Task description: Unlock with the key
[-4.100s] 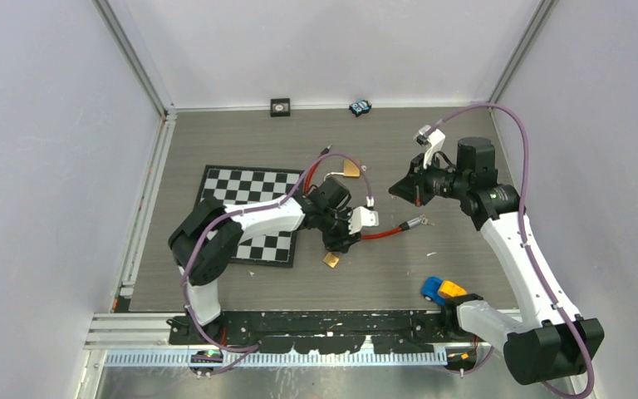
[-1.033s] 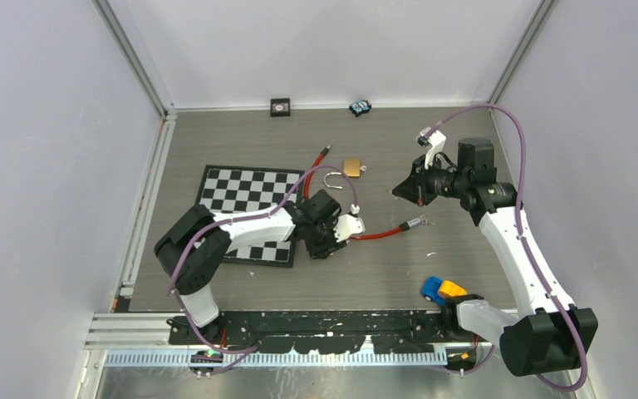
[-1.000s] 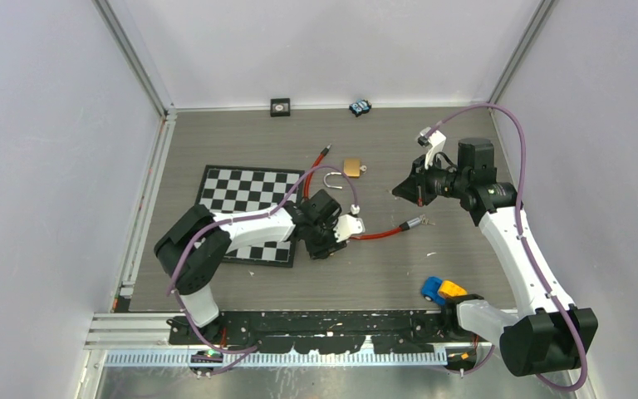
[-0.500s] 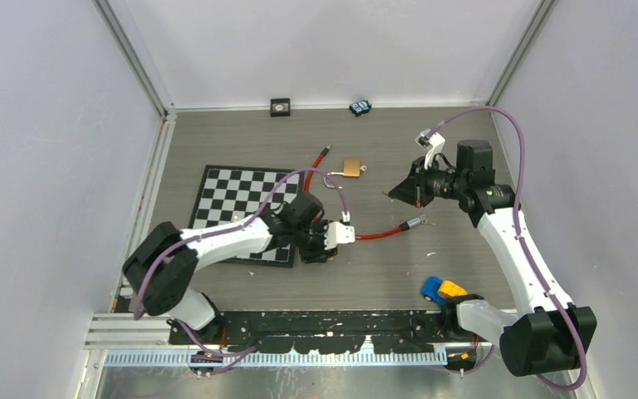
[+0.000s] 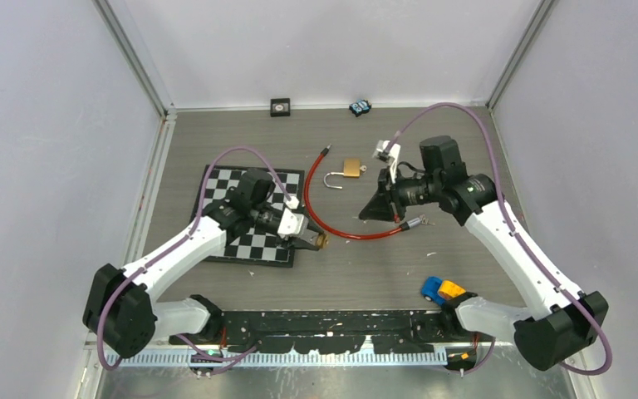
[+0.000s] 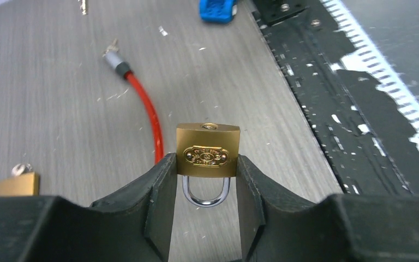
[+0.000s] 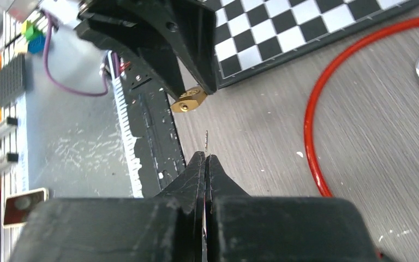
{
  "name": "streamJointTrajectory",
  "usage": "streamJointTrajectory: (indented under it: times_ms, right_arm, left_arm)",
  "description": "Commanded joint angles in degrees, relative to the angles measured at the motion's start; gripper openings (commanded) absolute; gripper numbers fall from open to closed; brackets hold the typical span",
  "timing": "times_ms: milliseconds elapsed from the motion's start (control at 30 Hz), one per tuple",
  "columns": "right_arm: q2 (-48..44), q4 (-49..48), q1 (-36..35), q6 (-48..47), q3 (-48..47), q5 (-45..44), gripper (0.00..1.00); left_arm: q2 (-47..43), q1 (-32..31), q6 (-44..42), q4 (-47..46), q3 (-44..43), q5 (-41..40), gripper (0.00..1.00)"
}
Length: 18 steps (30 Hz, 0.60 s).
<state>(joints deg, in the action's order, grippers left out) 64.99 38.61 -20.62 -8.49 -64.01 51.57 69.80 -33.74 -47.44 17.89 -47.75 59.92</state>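
On the left part of the bench [image 5: 465, 133] lay a chessboard [image 5: 241, 212]. Just right of its near right corner, the left gripper [image 5: 311, 241] gripped a brass padlock [image 6: 208, 155] by the two sides of its body. The shackle was closed and pointed back into the gripper, and the keyhole end pointed away, to the right. A red cable [image 5: 316, 212] curved on the bench beside it. At the far end of this cable lay a second padlock [image 5: 350, 169] with its shackle open. Further right, the right gripper [image 7: 205, 161] was closed on the key [image 7: 206, 139]. Only its thin tip showed, aimed at the held padlock and apart from it. A blue and yellow toy car [image 5: 442, 290] stood near the right front edge.
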Motion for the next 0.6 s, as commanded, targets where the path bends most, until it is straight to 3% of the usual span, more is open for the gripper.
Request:
streamJointTrajectory:
  times_ms: [0,400,567]
  right_arm:
    - [1.8,5.6,-5.2,-6.4,-5.2,-1.8,0.01]
    - [7.5,1.0,-10.8,-2.0,-4.3,2.3,0.01]
    - [9.0,-0.9,-11.1,0.2,-3.8,3.1,0.01]
  left_arm:
    - [-1.0,1.2,-15.1,10.8,-2.5,14.1,0.00]
    - [-2.3,1.7,-18.7,12.1,-1.8,13.6,0.00]
    - [-2.6,1.8,-13.7,8.2,-1.4,9.9,0.00]
